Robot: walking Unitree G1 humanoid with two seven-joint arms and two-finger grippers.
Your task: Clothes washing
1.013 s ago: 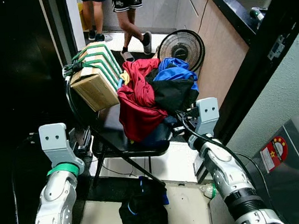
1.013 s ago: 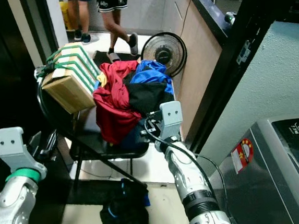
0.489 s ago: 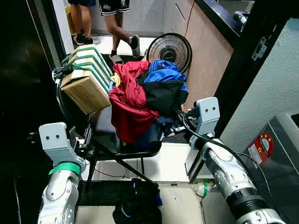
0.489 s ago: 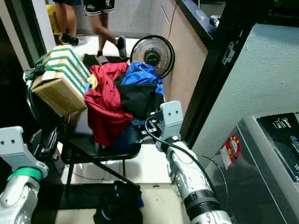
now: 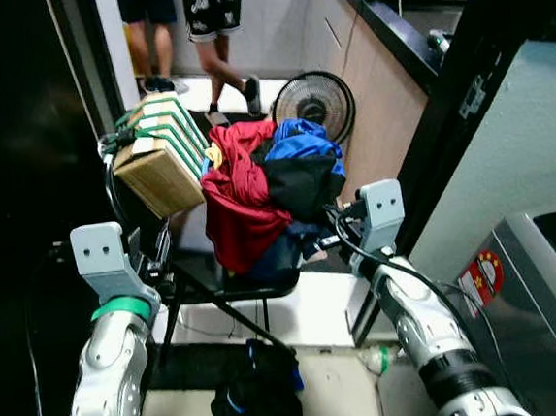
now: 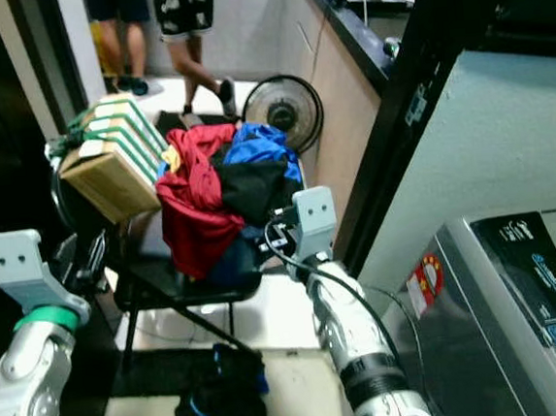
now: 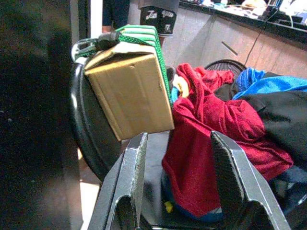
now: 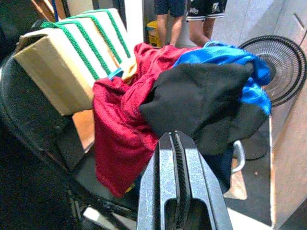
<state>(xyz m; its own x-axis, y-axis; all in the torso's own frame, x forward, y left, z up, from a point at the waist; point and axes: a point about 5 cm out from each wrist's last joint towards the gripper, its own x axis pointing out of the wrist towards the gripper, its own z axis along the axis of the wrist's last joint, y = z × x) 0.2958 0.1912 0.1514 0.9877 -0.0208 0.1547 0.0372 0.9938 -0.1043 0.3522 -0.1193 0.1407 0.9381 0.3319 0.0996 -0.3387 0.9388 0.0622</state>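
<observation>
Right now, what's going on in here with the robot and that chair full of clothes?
The robot faces a black folding chair heaped with red, blue and black clothes beside a green-strapped cardboard box. Neither gripper holds anything: the open left gripper and the shut right gripper both point at the heap. A dark garment lies on the floor.

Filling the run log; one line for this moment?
left gripper: open, facing chair | right gripper: shut, before clothes pile

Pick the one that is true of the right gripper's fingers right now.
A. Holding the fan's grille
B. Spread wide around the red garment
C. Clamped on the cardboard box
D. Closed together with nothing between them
D: in the right wrist view the right gripper has its fingers pressed together, empty, short of the clothes pile.
</observation>
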